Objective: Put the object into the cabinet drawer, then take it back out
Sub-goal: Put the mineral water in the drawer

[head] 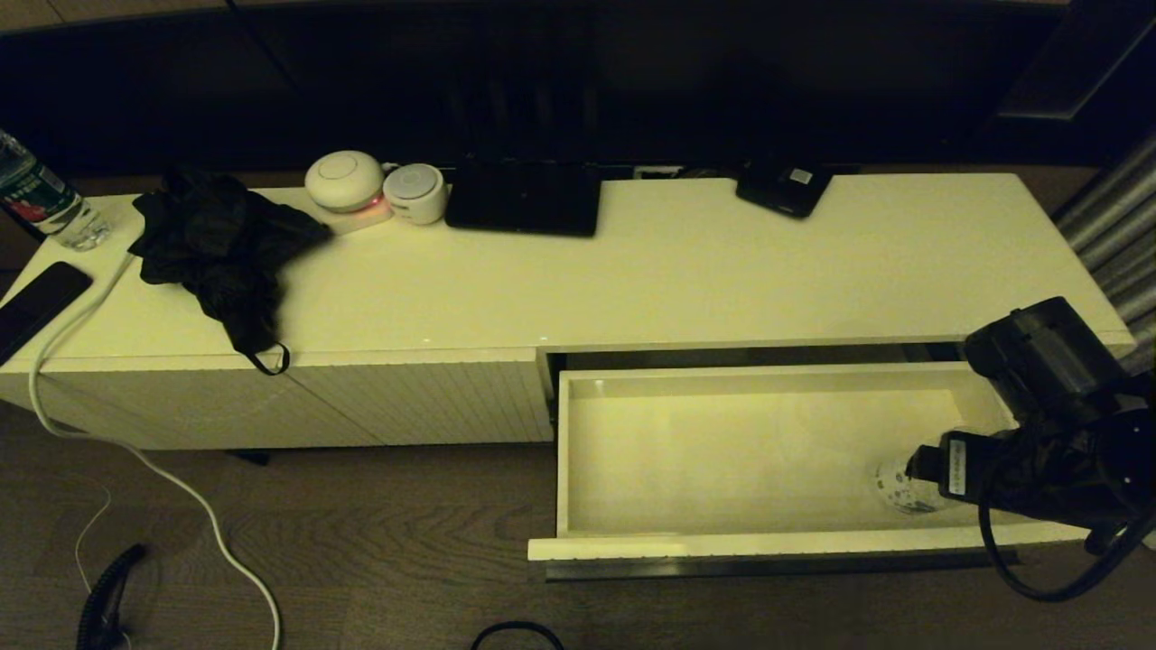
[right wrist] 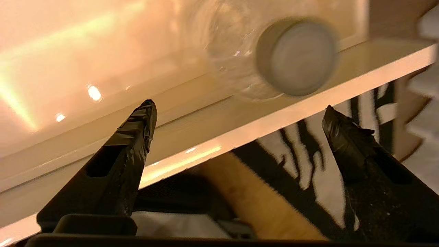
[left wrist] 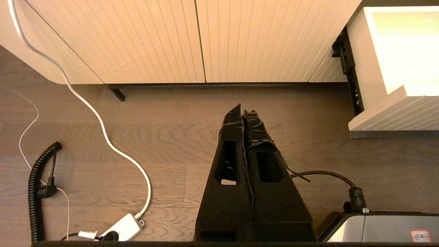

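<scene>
The cabinet drawer (head: 722, 545) is pulled out at the right, its white inside lit. The clear water bottle (head: 903, 492) stands upright in the drawer's front right corner; its patterned label band shows, while my right arm covers much of it. In the right wrist view its pale grey cap (right wrist: 296, 56) lies beyond the fingertips, past the drawer's wall (right wrist: 205, 113). My right gripper (right wrist: 239, 106) hangs open over the drawer's rim, apart from the bottle, with nothing between its fingers. My left gripper (left wrist: 242, 109) is shut and empty, parked low over the floor left of the drawer (left wrist: 394, 113).
On the cabinet top: a green-and-red-label bottle (head: 41, 203), a phone (head: 36, 302), a black cloth (head: 221, 248), two round white devices (head: 345, 181), a black box (head: 524, 199). A white cable (head: 135, 451) trails to the floor. A ribbed panel (head: 406, 397) stays closed.
</scene>
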You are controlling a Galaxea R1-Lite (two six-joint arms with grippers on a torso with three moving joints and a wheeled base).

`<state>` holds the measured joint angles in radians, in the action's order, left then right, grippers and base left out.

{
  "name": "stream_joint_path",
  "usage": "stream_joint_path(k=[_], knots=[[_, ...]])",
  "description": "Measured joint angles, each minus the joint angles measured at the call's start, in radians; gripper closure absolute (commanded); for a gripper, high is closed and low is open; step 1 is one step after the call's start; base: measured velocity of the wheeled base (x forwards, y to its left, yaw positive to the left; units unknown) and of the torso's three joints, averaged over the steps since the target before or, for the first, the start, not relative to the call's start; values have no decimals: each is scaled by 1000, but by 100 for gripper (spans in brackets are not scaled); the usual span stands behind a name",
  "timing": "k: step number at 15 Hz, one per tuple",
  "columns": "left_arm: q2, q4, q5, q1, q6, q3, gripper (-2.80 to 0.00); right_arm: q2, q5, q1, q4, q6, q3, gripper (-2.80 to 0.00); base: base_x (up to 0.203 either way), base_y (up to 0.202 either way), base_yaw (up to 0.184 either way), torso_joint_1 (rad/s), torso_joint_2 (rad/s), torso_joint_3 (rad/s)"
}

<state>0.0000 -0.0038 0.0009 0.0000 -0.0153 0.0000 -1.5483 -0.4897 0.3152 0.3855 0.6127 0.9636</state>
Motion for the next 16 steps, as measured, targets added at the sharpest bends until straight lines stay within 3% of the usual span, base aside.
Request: stream_joint_path(k=[7,13,14,16], knots=[[0,0,0,0,0,0,0,-41,56,-82,-70,-3,16,-280,0,0,0,0,0,0],[0,0,0,0,0,0,0,-66,59,-125,-166,-81,20,-280,0,0,0,0,0,0],[0,0,0,0,0,0,0,-67,60,-129,-168,-83,18,0,0,0,0,0,0,0],[0,0,0,0,0,0,0,-66,59,-134,-168,-84,14,0,0,0,0,0,0,0]])
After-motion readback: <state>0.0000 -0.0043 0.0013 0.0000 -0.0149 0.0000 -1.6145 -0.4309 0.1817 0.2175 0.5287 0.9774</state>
